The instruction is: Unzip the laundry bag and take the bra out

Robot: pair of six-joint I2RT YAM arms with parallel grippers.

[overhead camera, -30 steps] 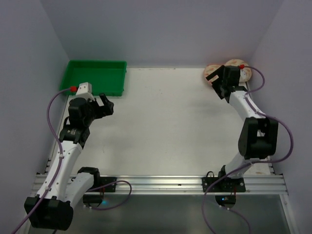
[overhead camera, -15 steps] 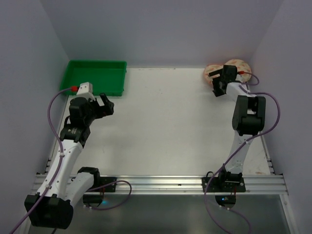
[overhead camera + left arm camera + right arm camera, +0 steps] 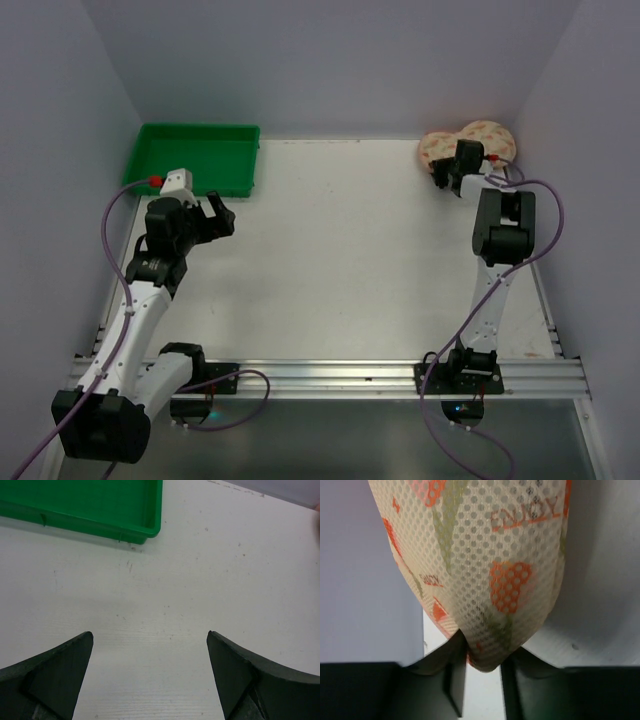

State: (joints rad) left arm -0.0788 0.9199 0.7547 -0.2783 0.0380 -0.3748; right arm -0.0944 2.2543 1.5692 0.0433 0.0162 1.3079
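Note:
The laundry bag lies in the far right corner of the table, cream mesh with an orange-pink print. My right gripper reaches its near-left end. In the right wrist view the laundry bag fills the upper frame, and the right gripper is shut on the bag's rounded lower tip, a finger pressed in on each side. The bra is hidden. My left gripper hovers near the left side of the table. The left gripper stands open, with only bare table between its fingers.
A green plastic tray stands at the back left, its corner just ahead of the left gripper. Purple walls close in the table on the left, back and right. The bag lies close to the right wall.
My right arm has stretched out toward the back right corner and its gripper has shut on the end of the laundry bag. The left arm has barely moved.

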